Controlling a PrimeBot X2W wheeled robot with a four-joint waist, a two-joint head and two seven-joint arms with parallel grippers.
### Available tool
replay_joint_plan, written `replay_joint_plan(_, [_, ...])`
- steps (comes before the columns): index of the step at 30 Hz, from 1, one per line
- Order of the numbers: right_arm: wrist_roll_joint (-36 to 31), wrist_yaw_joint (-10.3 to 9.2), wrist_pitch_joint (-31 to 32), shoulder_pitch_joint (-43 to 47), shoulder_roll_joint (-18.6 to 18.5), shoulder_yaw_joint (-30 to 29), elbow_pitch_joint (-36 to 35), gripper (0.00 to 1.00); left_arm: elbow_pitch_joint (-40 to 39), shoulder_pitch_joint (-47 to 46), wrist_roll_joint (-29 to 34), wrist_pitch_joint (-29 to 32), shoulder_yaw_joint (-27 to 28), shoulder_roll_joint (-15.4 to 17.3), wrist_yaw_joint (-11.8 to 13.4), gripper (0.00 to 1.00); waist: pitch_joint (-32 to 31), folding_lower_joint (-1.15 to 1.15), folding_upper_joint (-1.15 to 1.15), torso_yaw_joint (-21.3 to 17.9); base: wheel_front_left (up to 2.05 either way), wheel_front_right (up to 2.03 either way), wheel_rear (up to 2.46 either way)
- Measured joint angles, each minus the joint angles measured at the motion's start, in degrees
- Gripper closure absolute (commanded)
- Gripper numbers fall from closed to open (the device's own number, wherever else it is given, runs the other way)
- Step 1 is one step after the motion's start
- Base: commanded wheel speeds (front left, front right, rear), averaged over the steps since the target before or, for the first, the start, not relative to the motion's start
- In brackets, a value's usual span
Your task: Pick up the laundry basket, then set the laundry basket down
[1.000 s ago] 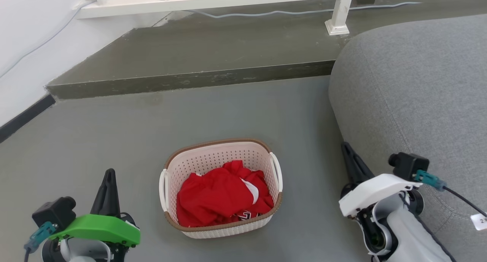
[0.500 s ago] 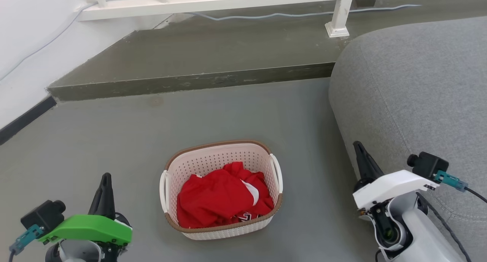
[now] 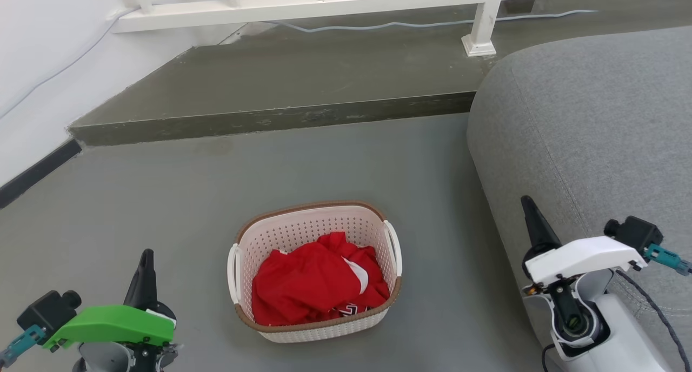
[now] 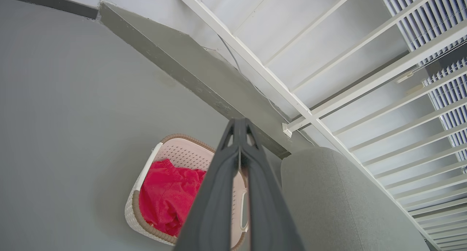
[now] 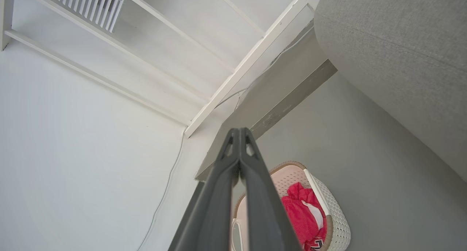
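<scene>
cream laundry basket (image 3: 316,329) upright on floor (red cloth inside).

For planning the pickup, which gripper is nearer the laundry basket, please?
Left. The left gripper is left of the laundry basket; the right gripper is farther off, by the sofa.

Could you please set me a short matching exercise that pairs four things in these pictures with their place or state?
Things
1. laundry basket
2. red garment
3. left hand
4. grey sofa

Places or states
a. shut, holding nothing
b. lying inside the basket
c. standing on the floor
d. on the robot's right

Pairs: 1-c, 2-b, 3-a, 4-d
</scene>
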Motion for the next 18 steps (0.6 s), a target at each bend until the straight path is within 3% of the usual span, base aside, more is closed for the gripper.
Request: replay_joint_plan(18, [12.09,1.55,3.43,1.04,0.52,-5.78,-0.78,1.0,0.44,-0.39,-12.65,3.54,1.85,-0.12,-0.59,1.0,-0.53,0.0,0.0,0.03,0.0,0.0,0.0])
